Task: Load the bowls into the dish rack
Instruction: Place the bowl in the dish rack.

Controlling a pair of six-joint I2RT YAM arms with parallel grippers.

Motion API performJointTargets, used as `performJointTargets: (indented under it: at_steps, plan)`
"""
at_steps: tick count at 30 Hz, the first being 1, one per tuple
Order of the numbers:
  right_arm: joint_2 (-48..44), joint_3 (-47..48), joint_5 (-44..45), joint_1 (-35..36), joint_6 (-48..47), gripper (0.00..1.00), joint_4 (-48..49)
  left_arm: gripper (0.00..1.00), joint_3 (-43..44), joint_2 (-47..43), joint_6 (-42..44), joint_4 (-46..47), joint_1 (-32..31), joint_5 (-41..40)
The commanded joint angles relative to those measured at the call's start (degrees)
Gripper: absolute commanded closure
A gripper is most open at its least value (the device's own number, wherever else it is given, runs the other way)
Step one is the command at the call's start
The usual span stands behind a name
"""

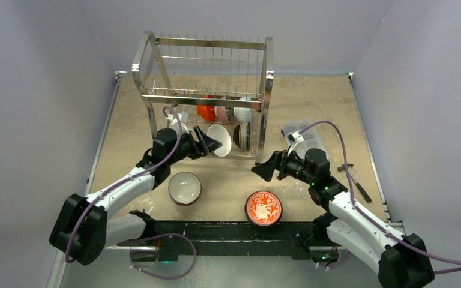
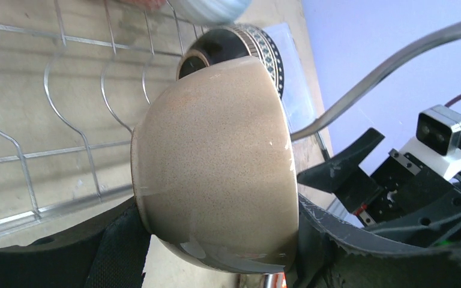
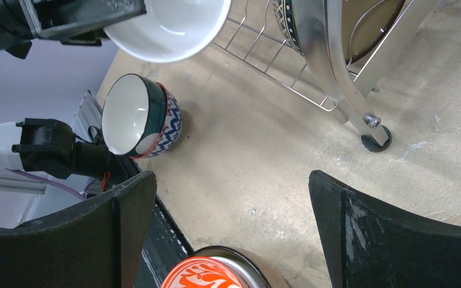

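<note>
- The left pincer (image 2: 216,255) is partly closed on the tan bowl (image 2: 216,162). One finger (image 2: 117,249) is on the rim side and the other on the foot side.
- The tan bowl is held on its side, white inside facing right and up. It is at the front of the lower shelf of the rack (image 1: 204,90). I cannot tell whether it touches the wires.
- Just right of it on that shelf, a dark patterned bowl (image 2: 240,48) stands on edge by the rack's right front leg.
- Above these, an orange bowl (image 1: 206,111) and a white bowl (image 1: 244,111) stand on edge in the rack.
- The right pincer (image 3: 234,216) is wide open and holds nothing. It hangs over bare bench, right of the rack's right front leg.
- The floral bowl (image 1: 263,207) sits upright near the bench's near edge, right of middle, just below the right pincer.
- The blue bowl (image 1: 185,188) sits upright near the near edge, left of middle, beside the left arm.
- The rack stands mid-bench toward the far edge.
</note>
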Motion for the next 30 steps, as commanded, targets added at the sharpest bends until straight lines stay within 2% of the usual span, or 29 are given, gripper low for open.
performJointTargets:
  at_steps: [1, 17, 30]
  plan:
    - [-1.1, 2.0, 1.4, 0.2, -0.9, 0.01, -0.6, 1.00, 4.9, 1.3, 3.7, 2.9, 2.5, -0.1]
    - [-3.8, 1.3, 2.7, 0.2, -0.5, 0.01, -2.9, 1.00, 11.5, 10.3, 12.0, 2.2, 3.1, -7.9]
    - [-2.5, 1.3, 2.6, 0.2, -0.6, 0.01, -2.0, 1.00, 12.1, 13.6, 16.0, 2.9, 2.9, -11.4]
